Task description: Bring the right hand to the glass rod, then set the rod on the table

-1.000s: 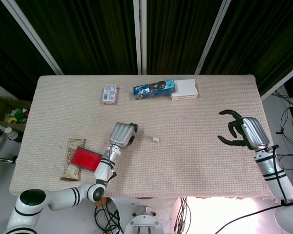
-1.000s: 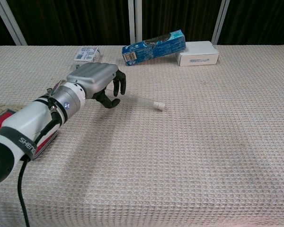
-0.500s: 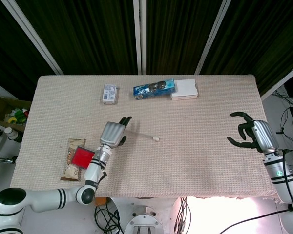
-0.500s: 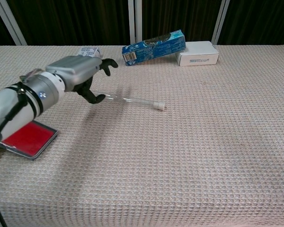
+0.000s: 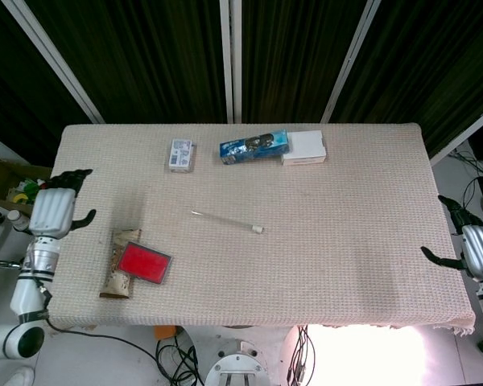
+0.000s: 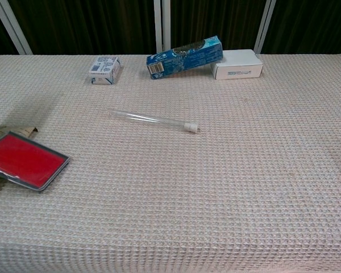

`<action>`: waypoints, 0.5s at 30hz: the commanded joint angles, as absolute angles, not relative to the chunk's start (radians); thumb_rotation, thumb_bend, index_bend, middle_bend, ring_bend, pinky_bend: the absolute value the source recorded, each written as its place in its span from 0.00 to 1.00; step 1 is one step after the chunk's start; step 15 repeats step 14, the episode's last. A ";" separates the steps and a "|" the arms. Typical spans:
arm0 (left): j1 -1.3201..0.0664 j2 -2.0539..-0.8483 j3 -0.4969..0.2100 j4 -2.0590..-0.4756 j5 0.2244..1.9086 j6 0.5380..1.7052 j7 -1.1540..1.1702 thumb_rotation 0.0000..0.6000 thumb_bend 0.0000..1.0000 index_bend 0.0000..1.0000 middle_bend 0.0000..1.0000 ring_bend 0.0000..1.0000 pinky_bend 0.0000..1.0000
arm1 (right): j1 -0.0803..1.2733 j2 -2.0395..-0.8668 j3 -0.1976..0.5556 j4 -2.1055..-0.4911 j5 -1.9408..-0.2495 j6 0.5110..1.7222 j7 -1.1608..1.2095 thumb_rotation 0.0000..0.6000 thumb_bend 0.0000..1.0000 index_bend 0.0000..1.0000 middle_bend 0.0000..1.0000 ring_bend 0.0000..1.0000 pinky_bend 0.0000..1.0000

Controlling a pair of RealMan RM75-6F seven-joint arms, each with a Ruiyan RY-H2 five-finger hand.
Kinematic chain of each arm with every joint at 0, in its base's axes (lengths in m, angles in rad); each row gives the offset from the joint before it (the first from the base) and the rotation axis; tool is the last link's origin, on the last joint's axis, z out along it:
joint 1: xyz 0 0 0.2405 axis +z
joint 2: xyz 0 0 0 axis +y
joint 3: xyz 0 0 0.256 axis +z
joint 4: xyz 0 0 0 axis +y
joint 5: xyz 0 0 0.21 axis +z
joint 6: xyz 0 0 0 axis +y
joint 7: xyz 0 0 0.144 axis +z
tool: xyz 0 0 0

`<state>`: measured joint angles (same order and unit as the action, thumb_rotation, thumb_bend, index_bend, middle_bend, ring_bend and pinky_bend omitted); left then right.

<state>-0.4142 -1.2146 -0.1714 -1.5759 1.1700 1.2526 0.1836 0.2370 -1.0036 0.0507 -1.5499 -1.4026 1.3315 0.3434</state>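
from the head view, your glass rod (image 5: 227, 220) lies flat on the counter (image 5: 346, 225), a little left of its middle and nearer the front edge than the back, slanting so the capped tip points toward the front right corner; nothing touches it. your right robot hand (image 5: 472, 248) hangs off the right edge near the front right corner, only partly in frame, its fingers spread apart and holding nothing. your left robot hand (image 5: 55, 211) sits off the left edge, fingers apart and empty too. a red case (image 5: 143, 262) rests on a snack wrapper (image 5: 117, 268) near the front left corner; along the back edge stand a small printed box (image 5: 180, 154), a blue carton (image 5: 253, 146) and a white box (image 5: 303, 147) touching it. from the chest view, neither robot hand shows; the rod (image 6: 155, 120) lies alone on the weave with open cloth all round it, well apart from the red case (image 6: 26, 161) and the blue carton (image 6: 184, 56). judging by this, you are at the last step, drawing the hands back after leaving the rod. the next move calls for carrying both robot hands on away from the counter, keeping the fingers apart and leaving the rod where it lies.
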 commanded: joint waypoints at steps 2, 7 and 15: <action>-0.239 -1.124 -0.072 -1.591 1.289 1.405 0.033 1.00 0.26 0.16 0.16 0.14 0.20 | 0.185 -1.027 0.030 -1.534 -1.449 1.408 0.342 1.00 0.18 0.00 0.05 0.01 0.12; -0.121 -1.126 -0.010 -1.606 1.402 1.575 -0.014 1.00 0.26 0.16 0.16 0.14 0.20 | 0.128 -1.050 0.009 -1.551 -1.490 1.485 0.336 1.00 0.18 0.00 0.06 0.01 0.11; -0.028 -1.164 0.049 -1.627 1.534 1.711 0.034 1.00 0.26 0.16 0.16 0.14 0.20 | 0.101 -1.047 -0.013 -1.598 -1.541 1.509 0.330 1.00 0.18 0.00 0.06 0.01 0.11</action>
